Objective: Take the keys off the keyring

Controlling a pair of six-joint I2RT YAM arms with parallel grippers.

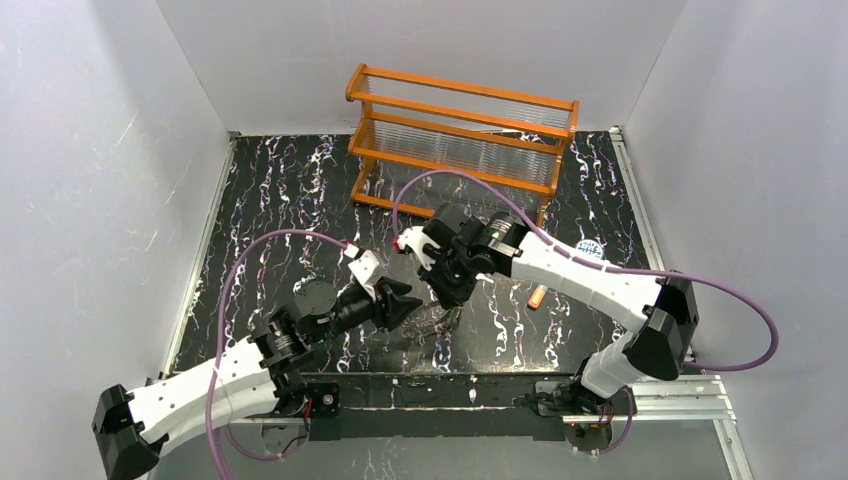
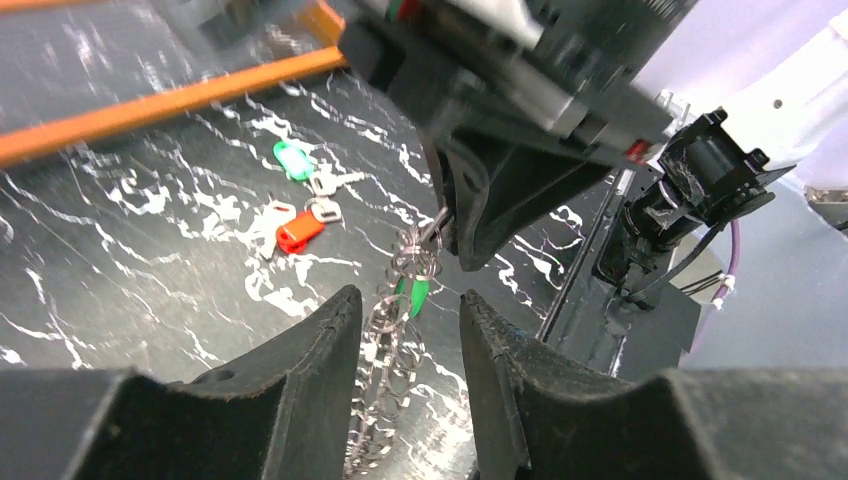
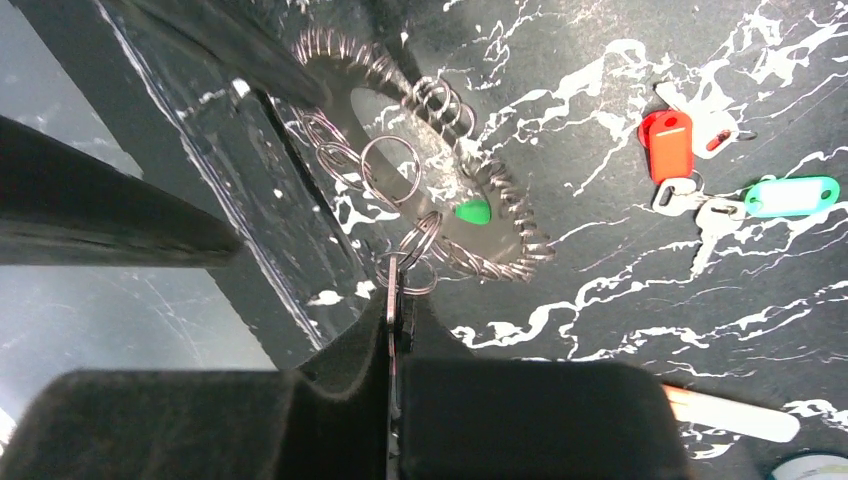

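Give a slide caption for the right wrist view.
Right claw pinches the keyring's small rings; two keys lie loose.

Green key (image 3: 473,211) mostly hidden behind keyring (image 3: 520,242), lid (image 3: 820,469) cut off

The bench (image 1: 280,190) is black, veined white like marble. Beyond the matte black right claw (image 3: 392,340) lie a red key (image 3: 668,145) and a mint-green key (image 3: 792,196). At its tip the keyring (image 3: 505,238) is silvery grey, flecked brighter green. The far rack (image 1: 460,130) is orange.
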